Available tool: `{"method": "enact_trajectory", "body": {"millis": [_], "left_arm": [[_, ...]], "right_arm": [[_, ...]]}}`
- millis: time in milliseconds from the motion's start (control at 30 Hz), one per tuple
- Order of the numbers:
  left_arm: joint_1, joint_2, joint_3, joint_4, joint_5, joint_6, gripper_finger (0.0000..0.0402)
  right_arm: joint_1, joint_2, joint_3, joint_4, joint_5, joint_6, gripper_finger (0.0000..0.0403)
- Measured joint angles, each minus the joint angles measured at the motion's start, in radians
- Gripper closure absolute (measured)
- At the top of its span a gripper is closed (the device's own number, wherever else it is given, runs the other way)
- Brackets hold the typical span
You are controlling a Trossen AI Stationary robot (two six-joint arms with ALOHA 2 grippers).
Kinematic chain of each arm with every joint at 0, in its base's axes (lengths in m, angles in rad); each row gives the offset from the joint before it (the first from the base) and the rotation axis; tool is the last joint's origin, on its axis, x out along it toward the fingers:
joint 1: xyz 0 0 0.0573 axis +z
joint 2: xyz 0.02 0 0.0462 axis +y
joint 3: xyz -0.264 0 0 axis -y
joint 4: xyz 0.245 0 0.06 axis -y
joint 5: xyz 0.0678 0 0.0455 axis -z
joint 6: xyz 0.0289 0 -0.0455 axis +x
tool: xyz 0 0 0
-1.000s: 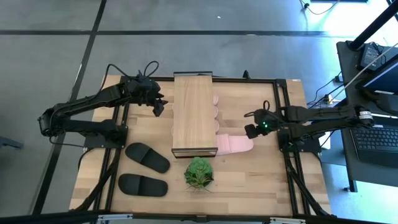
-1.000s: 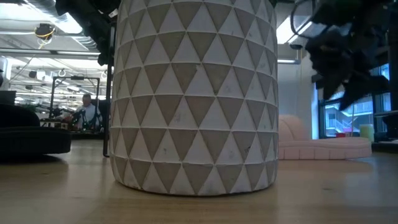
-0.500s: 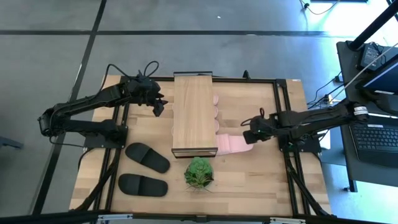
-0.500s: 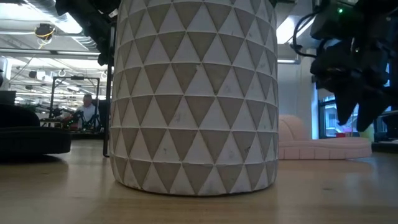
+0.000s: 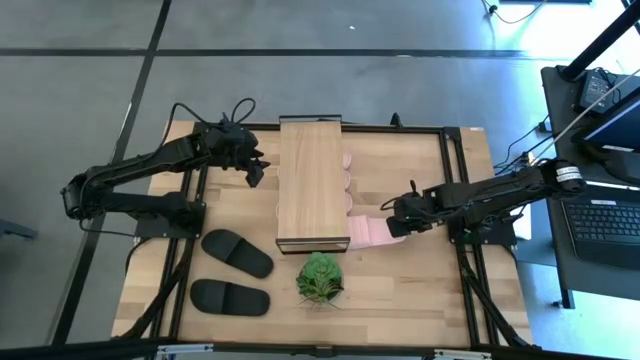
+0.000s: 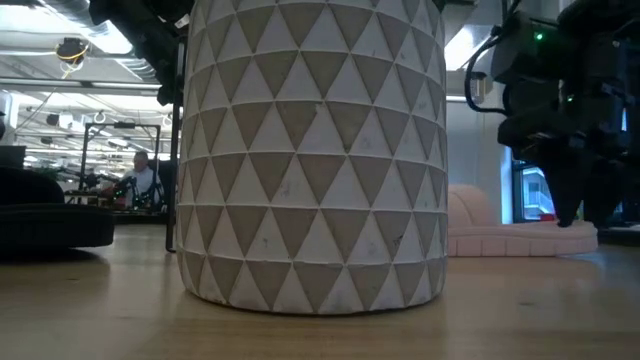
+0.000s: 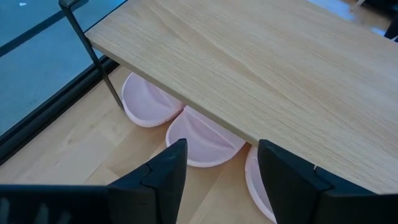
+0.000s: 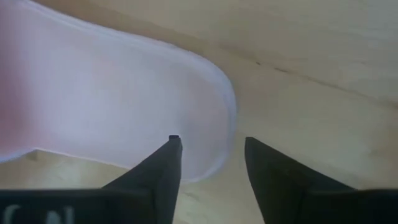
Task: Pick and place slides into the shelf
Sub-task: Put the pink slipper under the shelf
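Observation:
The shelf (image 5: 312, 185) stands mid-table, with pale pink slides (image 7: 202, 140) tucked under its plank top (image 7: 249, 62). One more pink slide (image 5: 372, 233) lies flat on the table beside the shelf's near right corner. My right gripper (image 5: 398, 222) stands open over that slide's free rounded end (image 8: 211, 93), pointing steeply down. One finger (image 8: 168, 162) is above the sole and the other (image 8: 261, 168) is beyond its edge. Two black slides (image 5: 237, 253) (image 5: 230, 297) lie near left. My left gripper (image 5: 255, 170) hovers open at the shelf's far left side. My right gripper comes at the pink slide's rounded end (image 6: 575, 232) from above, open, with its fingers on either side of the edge. The fingertips (image 6: 570, 215) hang right at the sole's top. I cannot tell whether they touch it. The slide lies flat on the table.
A green potted plant (image 5: 320, 278) in a white triangle-patterned pot (image 6: 312, 150) stands just in front of the shelf's near end, close to the pink slide. Dark frame rails (image 5: 455, 180) run along the table's sides. Bare wood lies to the right of the pink slide.
My right gripper has sunk and moved toward the shelf, tipping to point more steeply down, until its fingers stand over the pink slide's free end. The slide has not moved.

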Motion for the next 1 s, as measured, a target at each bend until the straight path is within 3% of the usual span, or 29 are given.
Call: {"method": "enact_trajectory", "body": {"millis": [233,567,867,1000], "left_arm": [[0.000,0.000,0.000,0.000,0.000,0.000,0.0214],[0.000,0.000,0.000,0.000,0.000,0.000,0.0214],[0.000,0.000,0.000,-0.001,0.000,0.000,0.0214],[0.000,0.000,0.000,-0.001,-0.001,0.001,0.0214]], "right_arm": [[0.000,0.009,-0.011,0.029,0.020,-0.001,0.0266],[-0.001,0.005,-0.088,0.154,0.020,0.012,0.0281],[-0.001,0.005,-0.084,0.151,0.020,0.031,0.0370],[-0.001,0.006,-0.068,0.230,0.026,0.028,0.0386]]}}
